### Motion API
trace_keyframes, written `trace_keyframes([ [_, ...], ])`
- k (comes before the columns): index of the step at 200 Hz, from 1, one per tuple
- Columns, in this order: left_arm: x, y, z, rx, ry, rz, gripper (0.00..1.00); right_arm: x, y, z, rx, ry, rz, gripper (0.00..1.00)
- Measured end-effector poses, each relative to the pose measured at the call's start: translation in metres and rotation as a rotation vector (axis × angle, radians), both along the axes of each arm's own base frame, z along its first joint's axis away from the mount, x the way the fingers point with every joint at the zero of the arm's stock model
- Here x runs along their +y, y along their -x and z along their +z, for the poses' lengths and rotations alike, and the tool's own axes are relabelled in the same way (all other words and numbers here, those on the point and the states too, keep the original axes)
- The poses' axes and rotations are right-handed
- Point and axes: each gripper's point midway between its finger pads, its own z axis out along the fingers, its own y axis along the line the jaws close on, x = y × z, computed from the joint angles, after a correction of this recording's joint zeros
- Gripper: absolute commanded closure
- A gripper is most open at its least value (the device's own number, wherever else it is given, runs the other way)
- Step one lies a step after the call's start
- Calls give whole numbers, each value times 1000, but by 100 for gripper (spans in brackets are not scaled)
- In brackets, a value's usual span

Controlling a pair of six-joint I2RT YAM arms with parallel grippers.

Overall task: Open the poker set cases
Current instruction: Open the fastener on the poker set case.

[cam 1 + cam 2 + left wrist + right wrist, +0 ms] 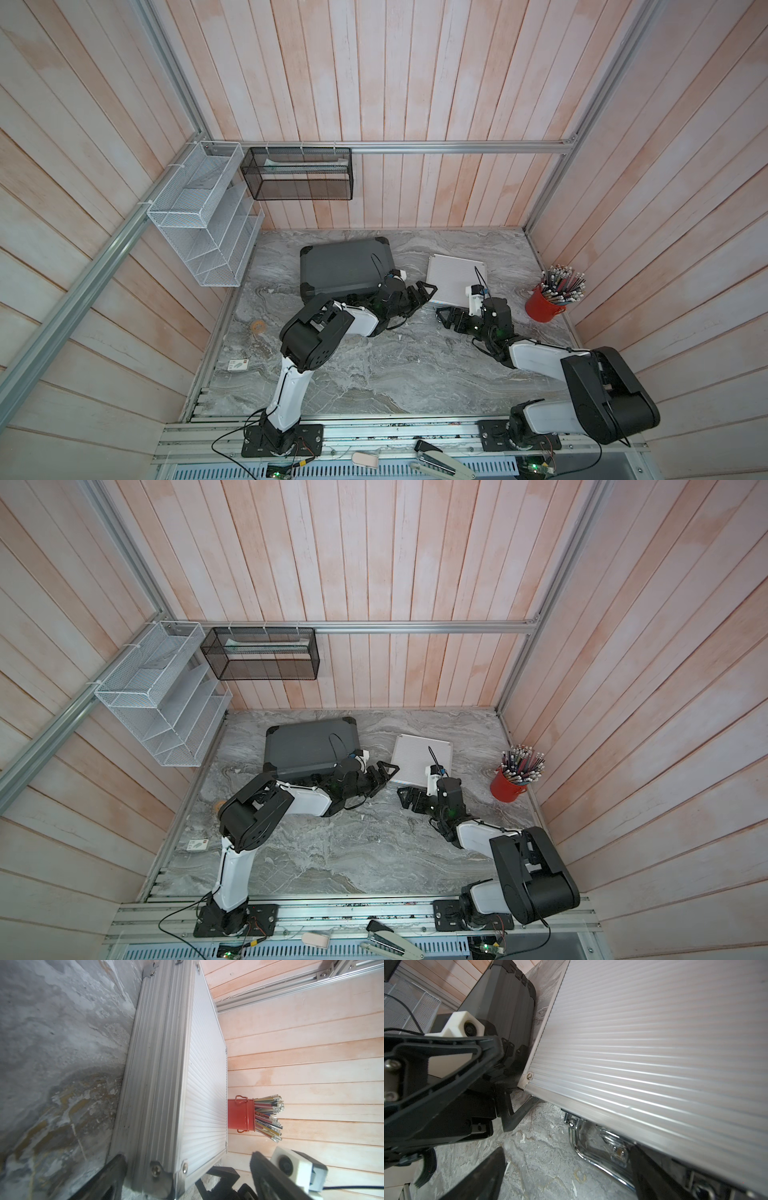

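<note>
Silver case (451, 276) corner, inside L gripper (426, 292)

Behind the left gripper (424, 293), its arm (357, 320) hides the dark grey hard case's (345, 266) near edge; the silver ribbed aluminium case's (654, 1043) latch (617, 1152) is blurred.

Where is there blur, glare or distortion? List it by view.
Both top views: wooden wall planks fan outward, wide-angle distortion. Left wrist: left tool's fingers blurred close to lens, silver ribbed aluminium case sharp. Right wrist: chrome handle glints, soft focus.
</note>
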Motion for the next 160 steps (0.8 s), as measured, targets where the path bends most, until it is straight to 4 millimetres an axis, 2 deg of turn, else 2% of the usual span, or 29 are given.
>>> trace_keyframes([
  [44, 0, -1, 1, -3, 4, 0, 5, 2, 6, 4, -12, 27, 17, 7],
  [92, -1, -1, 4, 13, 33, -3, 5, 5, 12, 24, -81, 32, 38, 5],
  [135, 0, -1, 5, 13, 43, -2, 5, -15, 12, 27, -95, 52, -39, 4],
  [160, 0, -1, 6, 12, 44, -2, 5, -26, 9, 36, -121, 68, -88, 3],
])
